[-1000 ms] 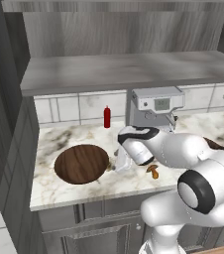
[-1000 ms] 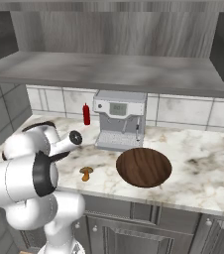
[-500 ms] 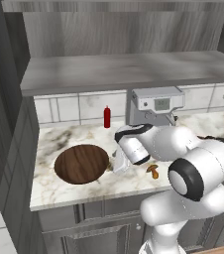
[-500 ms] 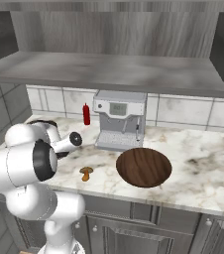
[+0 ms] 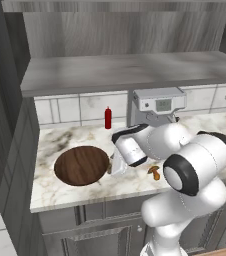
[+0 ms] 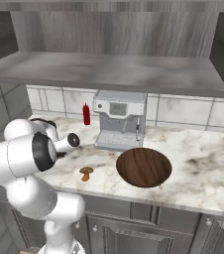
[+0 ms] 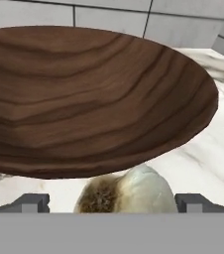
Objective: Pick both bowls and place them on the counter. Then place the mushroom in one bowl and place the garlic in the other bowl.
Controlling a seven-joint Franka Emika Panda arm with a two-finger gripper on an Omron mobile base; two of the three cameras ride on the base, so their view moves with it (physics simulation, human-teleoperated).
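The hand [image 7: 112, 206] hangs low over the white veined marble surface [image 5: 75, 195], its fingers spread wide either side of the pale lumpy garlic bulb [image 7: 129, 191], gripping nothing. A wide dark brown wooden bowl [image 5: 81, 165] sits on the surface just beyond the garlic. The small orange-brown mushroom [image 5: 154, 172] lies on the surface beside the arm.
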